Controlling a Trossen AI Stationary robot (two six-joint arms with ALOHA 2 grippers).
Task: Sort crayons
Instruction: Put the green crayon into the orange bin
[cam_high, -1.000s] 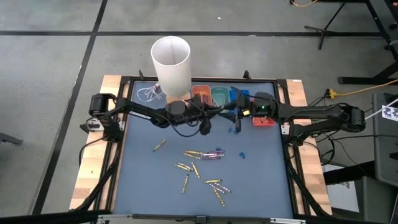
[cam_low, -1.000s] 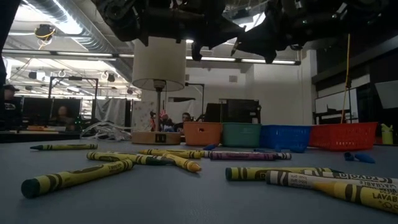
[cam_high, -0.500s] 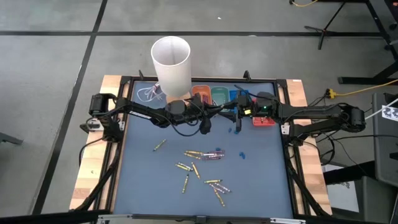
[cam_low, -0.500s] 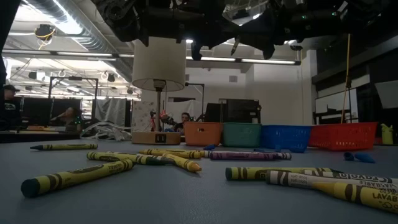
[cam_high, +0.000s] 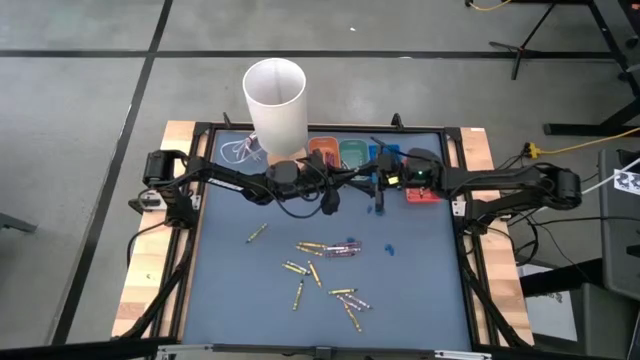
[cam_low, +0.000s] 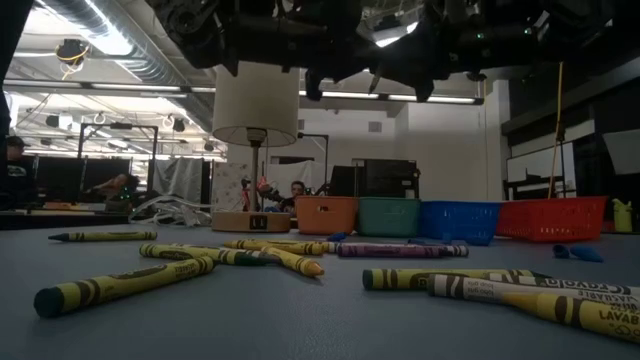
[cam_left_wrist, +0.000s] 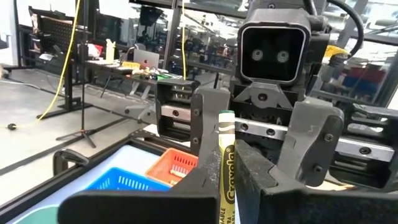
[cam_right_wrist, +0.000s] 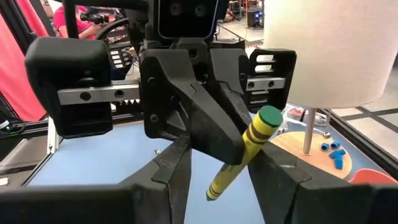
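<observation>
Yellow crayon (cam_right_wrist: 244, 149) pinched by the left hand (cam_right_wrist: 208, 134), white cylinder (cam_right_wrist: 323, 43) behind

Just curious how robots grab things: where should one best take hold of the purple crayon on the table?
Grip the purple crayon at mid-length, coming straight down from above, fingers across its thin width: it lies flat, with yellow crayons at one end.

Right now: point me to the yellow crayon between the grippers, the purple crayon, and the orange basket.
yellow crayon (cam_left_wrist: 226, 168): left wrist view, on its wrapper.
purple crayon (cam_low: 400, 250): low view, mid-length of the stick.
orange basket (cam_low: 326, 215): low view, its front wall.
</observation>
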